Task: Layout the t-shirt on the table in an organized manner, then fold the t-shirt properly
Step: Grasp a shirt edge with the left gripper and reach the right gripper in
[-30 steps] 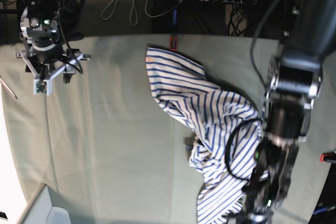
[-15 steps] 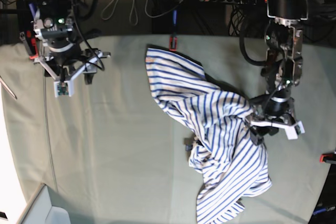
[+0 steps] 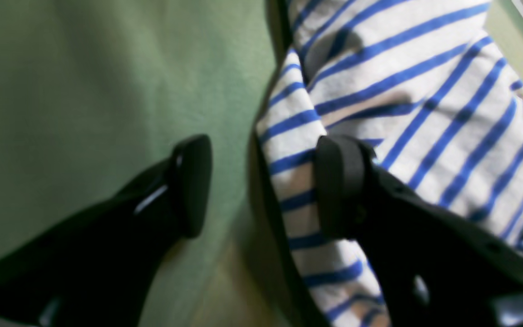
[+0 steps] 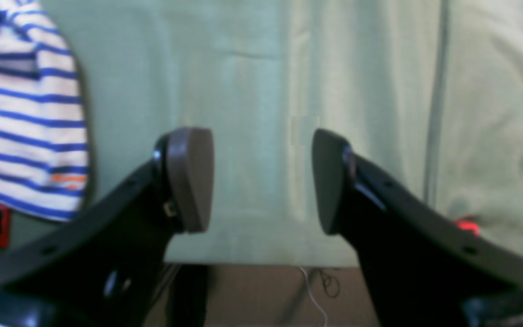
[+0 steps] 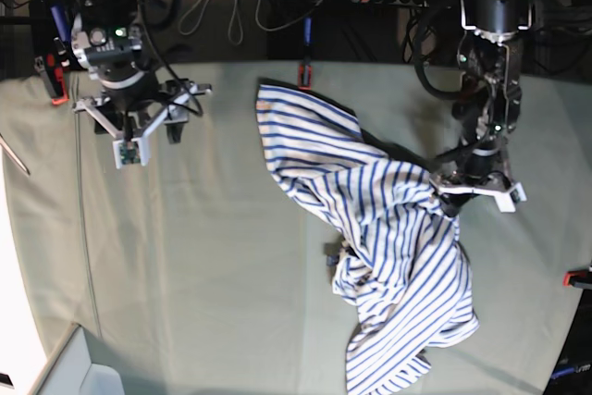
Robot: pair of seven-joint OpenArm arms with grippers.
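On the table (image 5: pixel 213 265), slightly toward the left arm's side of centre, the t-shirt (image 5: pixel 370 219) lies crumpled in a long heap whose axis runs diagonally from the far edge, near the small orange mark (image 4: pixel 68 178), down to the near edge. The left gripper (image 5: pixel 470 193) sits right at the heap's outer edge about midway along it. In the left wrist view its jaws are spread, one pad over bare cloth and the other over the striped fabric, with a raised fold of the shirt between them but not yet pinched. The right gripper (image 5: pixel 139 131) hovers over bare table well apart from the shirt, jaws also spread and holding nothing; the shirt's far corner lies off to its side. The left arm is clearly nearer, so closing on that edge fold looks like the next grasp, which would let it pull the fabric outward to spread it.
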